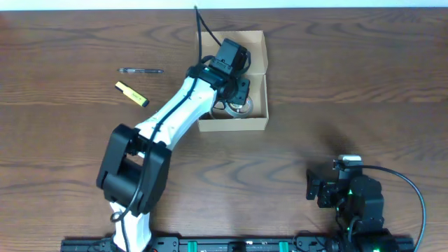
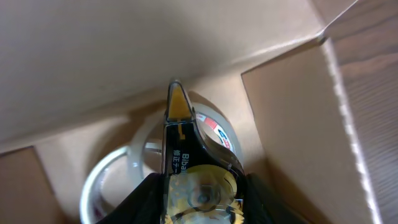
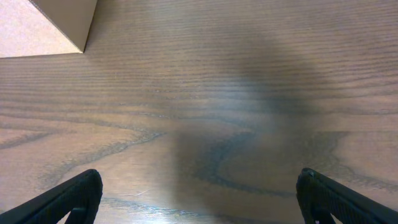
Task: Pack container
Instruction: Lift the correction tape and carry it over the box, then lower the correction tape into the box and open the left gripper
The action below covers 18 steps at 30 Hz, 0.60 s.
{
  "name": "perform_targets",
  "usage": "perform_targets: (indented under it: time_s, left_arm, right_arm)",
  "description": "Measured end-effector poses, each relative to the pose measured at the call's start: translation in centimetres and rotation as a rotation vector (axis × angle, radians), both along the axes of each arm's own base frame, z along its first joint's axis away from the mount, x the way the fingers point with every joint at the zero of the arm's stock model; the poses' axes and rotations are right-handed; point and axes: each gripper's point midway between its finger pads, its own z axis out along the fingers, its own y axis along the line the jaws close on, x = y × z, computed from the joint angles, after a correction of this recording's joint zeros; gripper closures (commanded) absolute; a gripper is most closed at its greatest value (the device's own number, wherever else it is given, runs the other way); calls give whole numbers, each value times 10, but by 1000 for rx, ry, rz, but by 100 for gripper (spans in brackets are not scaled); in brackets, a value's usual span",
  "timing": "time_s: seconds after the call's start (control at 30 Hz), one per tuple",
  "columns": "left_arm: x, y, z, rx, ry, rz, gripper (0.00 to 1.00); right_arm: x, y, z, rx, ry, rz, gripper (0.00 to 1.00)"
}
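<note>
Over the container (image 1: 257, 42) the left gripper (image 2: 199, 208) clamps a tape dispenser (image 2: 180, 143) above packed tape rolls (image 2: 99, 180), a pen (image 1: 140, 71) and yellow marker (image 1: 131, 94) left of it unpacked, the right gripper (image 3: 199, 199) well apart, fingers spread.

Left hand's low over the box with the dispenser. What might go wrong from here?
1. The dispenser hangs right over a tape roll; let go there, it may settle tilted on the roll and sit high.
2. The left hand is low over the box near its wall; lowering in may catch the cardboard and drag the box.
3. The pen and marker lie unpacked, and floor space inside looks tight.
</note>
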Motion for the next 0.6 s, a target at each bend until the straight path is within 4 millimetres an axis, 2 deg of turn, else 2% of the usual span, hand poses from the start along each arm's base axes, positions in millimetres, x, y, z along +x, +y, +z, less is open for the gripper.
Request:
perform_targets:
  time_s: [0.13,0.3,0.6]
  left_arm:
    - [-3,-2,-11,6,26,7,79]
    - [-3,-3,-13,5,34,17,78]
    - [-3,-3,-13,5,34,19,68]
  right_arm:
    - [0,0,0,0,0,0,1]
    - [0,0,0,0,0,0,1]
    - [0,0,0,0,0,0,1]
